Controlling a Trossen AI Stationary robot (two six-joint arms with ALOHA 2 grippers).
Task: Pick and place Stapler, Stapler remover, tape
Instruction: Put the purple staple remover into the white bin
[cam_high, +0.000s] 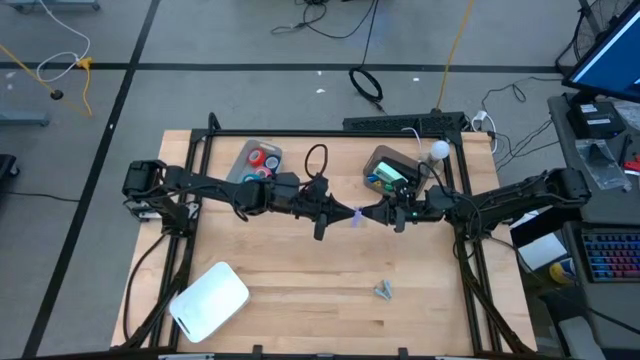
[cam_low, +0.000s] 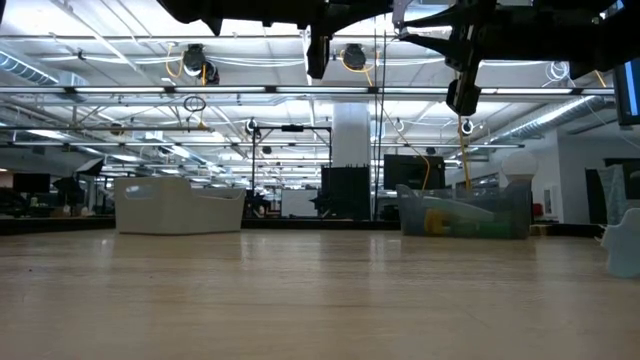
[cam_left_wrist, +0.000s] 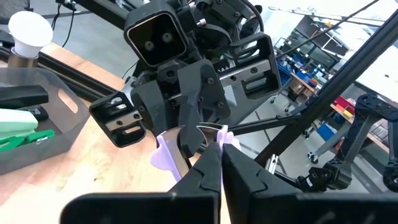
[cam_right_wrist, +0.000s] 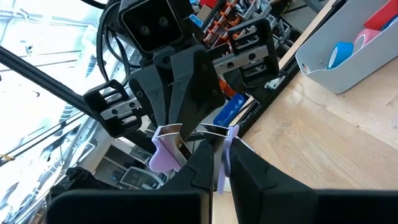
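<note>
Lilac and metal, a small staple remover hangs above the table's middle, pinched from both sides by the closed left gripper and the closed right gripper; their fingers hide most of it. Red and blue tape rolls sit in the far-left tray. The far-right bin's contents are hard to make out.

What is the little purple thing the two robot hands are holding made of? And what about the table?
The purple staple remover looks like smooth, pale purple plastic with shiny metal claws: the silvery parts glint. The left gripper and right gripper are both shut on it, above the table. The table looks like light wood with a matte finish; faint plank lines and grain show.
</note>
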